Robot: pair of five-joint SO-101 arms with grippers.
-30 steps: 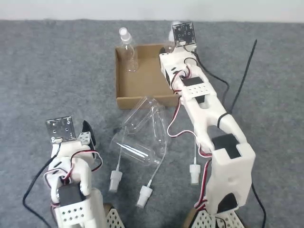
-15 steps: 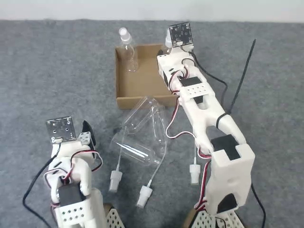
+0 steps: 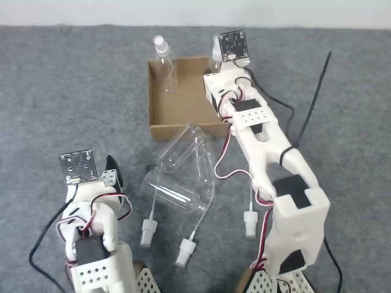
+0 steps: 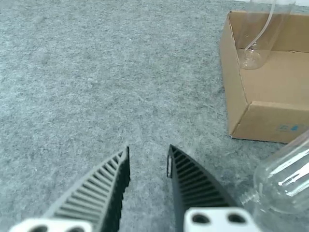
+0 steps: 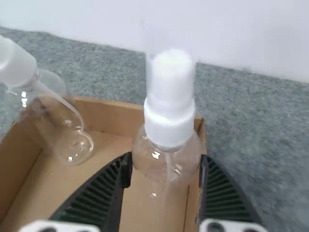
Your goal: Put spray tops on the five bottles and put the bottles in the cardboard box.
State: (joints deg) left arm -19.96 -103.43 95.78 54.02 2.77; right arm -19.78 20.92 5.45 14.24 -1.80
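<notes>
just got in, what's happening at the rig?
The right hand grips a capped bottle upright at the box's far corner, beside a second bottle standing inside. The remaining bottles lie uncapped on the carpet before the box, with three loose spray tops nearby. The left hand sits open, holding nothing.

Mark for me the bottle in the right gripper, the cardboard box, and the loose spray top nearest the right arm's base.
bottle [image 5: 166,162]: right wrist view, clear body between the jaws.
cardboard box [image 3: 183,131]: high view, front wall.
spray top [image 3: 250,223]: high view, white head.
</notes>
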